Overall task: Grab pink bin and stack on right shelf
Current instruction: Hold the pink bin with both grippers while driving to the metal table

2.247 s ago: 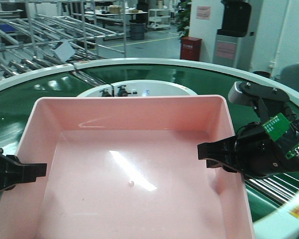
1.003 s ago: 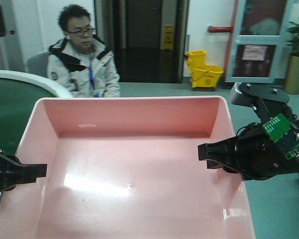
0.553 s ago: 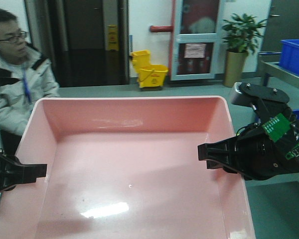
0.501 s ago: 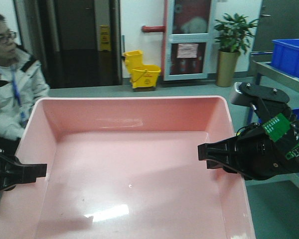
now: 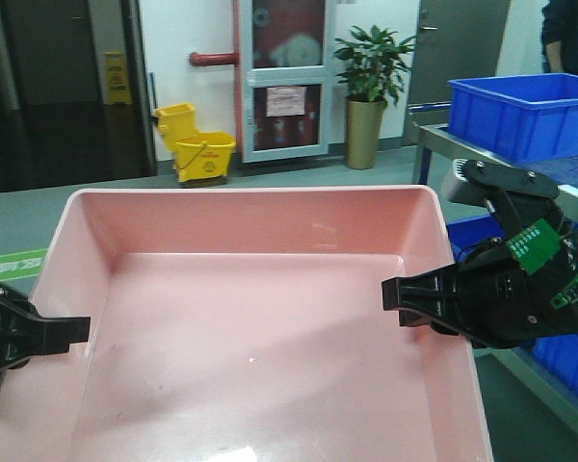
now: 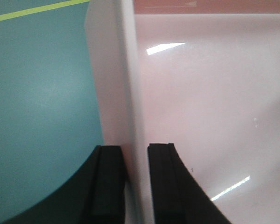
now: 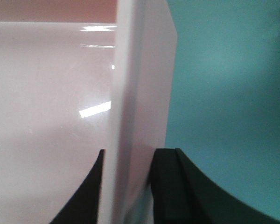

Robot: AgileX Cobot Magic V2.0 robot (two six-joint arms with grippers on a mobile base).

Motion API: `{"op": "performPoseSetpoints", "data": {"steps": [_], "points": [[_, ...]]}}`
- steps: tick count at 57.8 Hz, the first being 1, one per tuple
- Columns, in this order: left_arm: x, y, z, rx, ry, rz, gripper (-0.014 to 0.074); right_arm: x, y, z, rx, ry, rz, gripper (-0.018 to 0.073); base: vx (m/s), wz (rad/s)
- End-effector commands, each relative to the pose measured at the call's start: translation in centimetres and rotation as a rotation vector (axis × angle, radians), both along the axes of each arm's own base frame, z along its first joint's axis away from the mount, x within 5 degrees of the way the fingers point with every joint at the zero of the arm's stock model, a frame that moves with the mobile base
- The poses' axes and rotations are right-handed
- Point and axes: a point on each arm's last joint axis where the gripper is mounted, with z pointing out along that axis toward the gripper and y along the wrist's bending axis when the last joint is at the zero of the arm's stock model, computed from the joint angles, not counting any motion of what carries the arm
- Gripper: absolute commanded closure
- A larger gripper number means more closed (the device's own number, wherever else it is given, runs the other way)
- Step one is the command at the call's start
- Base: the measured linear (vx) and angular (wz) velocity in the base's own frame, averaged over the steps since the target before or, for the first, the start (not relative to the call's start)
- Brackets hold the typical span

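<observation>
Left gripper (image 6: pixel 135 150) & right gripper (image 7: pixel 130 154) each clamped on pink bin (image 5: pixel 260 221) side walls; bin inside shows only glare. Blue crate (image 5: pixel 520 115) upper right. Door notice (image 5: pixel 286 100) unreadable.

A white wall (image 5: pixel 173 38) runs across the back, with a dark doorway (image 5: pixel 48 87) at its left. A yellow mop bucket (image 5: pixel 200 154) and a potted plant (image 5: pixel 368 67) stand on the grey-green floor (image 5: pixel 299 175). At the right, a blue crate (image 5: pixel 525 114) sits on a metal shelf (image 5: pixel 432 135).
</observation>
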Motion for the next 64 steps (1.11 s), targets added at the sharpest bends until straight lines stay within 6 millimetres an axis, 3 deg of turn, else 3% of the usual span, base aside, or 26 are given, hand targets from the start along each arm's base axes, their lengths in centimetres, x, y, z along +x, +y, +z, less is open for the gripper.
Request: {"op": "performPoseSetpoints", "data": {"steps": [1, 47, 64], "points": [[-0.7, -0.14, 2.18, -0.063, -0.087, 0.005, 0.0598, -0.09, -0.47, 2.76, 0.044, -0.16, -0.019, 0.0568, 0.43, -0.31], [-0.7, -0.14, 2.18, -0.063, -0.087, 0.005, 0.0598, -0.09, -0.47, 2.76, 0.044, -0.16, -0.019, 0.0568, 0.46, -0.18], [-0.7, -0.14, 2.18, -0.063, -0.087, 0.005, 0.0598, -0.09, -0.47, 2.76, 0.044, -0.16, -0.019, 0.0568, 0.42, -0.44]]}}
